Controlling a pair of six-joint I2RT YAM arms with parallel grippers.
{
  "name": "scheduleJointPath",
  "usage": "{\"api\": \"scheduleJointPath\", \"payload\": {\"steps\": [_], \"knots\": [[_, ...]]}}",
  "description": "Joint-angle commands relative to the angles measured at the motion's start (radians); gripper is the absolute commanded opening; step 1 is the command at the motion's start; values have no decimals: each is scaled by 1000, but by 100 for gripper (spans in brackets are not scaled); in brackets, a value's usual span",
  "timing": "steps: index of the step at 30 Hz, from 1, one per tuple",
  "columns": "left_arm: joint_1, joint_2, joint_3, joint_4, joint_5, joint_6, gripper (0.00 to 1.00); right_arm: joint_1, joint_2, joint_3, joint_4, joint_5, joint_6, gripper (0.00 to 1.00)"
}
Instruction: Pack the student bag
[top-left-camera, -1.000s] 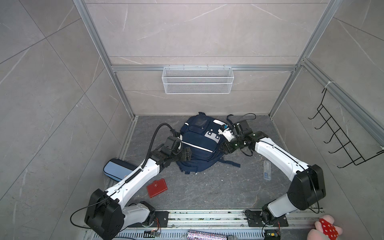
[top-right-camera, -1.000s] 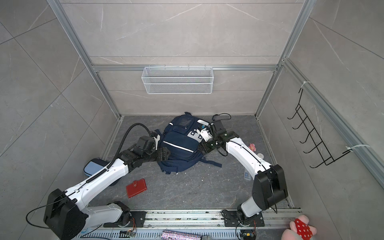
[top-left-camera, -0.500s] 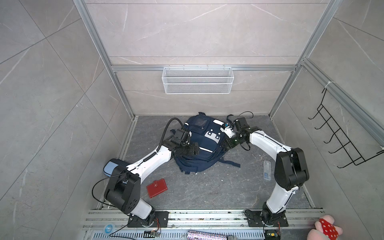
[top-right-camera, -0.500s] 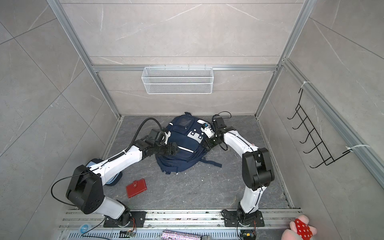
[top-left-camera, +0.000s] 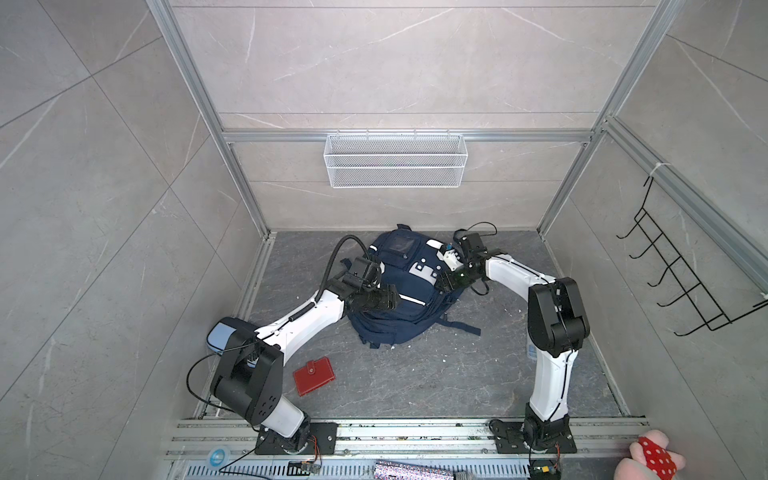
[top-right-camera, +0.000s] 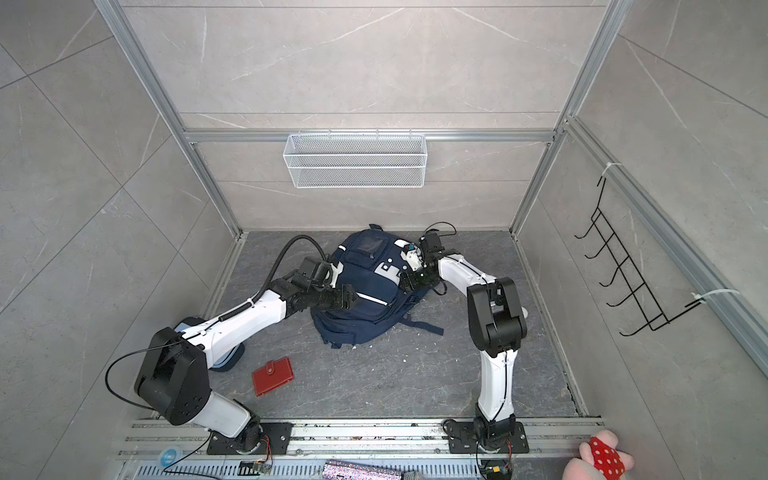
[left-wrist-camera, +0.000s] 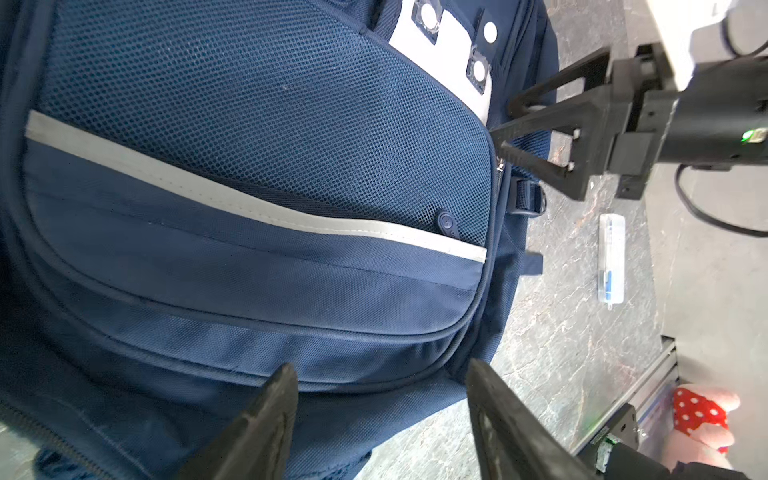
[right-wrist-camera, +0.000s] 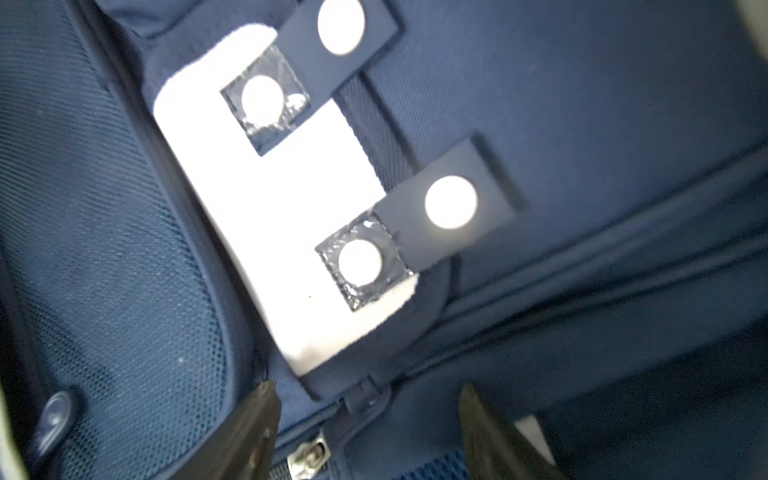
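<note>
So, nearest the rail, a red wallet (top-left-camera: 313, 376) lies flat on the floor, well behind the left gripper (left-wrist-camera: 380, 370) and off to the side of its arm. A clear box (left-wrist-camera: 611, 262) lies on the floor well behind the right gripper (right-wrist-camera: 365, 388), close beside that arm. Ahead of both, the bag (top-left-camera: 399, 324) lies on the floor, front side up, between the two arms. The left gripper is over its lower front pocket, jaws wide apart with nothing between them; whether the tips touch the fabric cannot be told. A white stripe (left-wrist-camera: 249, 199) runs just beyond them. The right gripper is at the bag's opposite edge, jaws likewise parted and empty, with a zip pull (right-wrist-camera: 309, 455) between its fingers and a white patch (right-wrist-camera: 282, 232) just ahead. Far past both, a wire basket (top-left-camera: 395, 160) hangs on the back wall.
</note>
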Motion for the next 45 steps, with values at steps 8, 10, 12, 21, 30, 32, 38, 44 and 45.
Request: {"api": "scheduleJointPath", "payload": {"steps": [8,10,12,21,30,32,38,44,45], "knots": [[4,79,-93,148,81,-113,60,3,48,18,-49,-154,-15,61],[5,95,-124,206,88,-152,58,3,52,13,-51,-153,-15,60],[7,114,-147,244,88,-183,57,4,58,18,-64,-150,-20,60],[4,149,-189,314,85,-231,56,14,88,53,-105,-145,-32,60],[6,170,-195,342,98,-246,55,34,91,50,-118,-161,-41,52],[5,174,-191,346,101,-248,55,42,93,50,-125,-165,-43,50],[6,172,-208,383,111,-272,55,61,97,56,-134,-167,-49,42],[5,174,-221,406,119,-281,55,83,114,78,-155,-158,-53,37],[5,175,-220,406,119,-281,55,91,116,79,-161,-151,-57,35]]}}
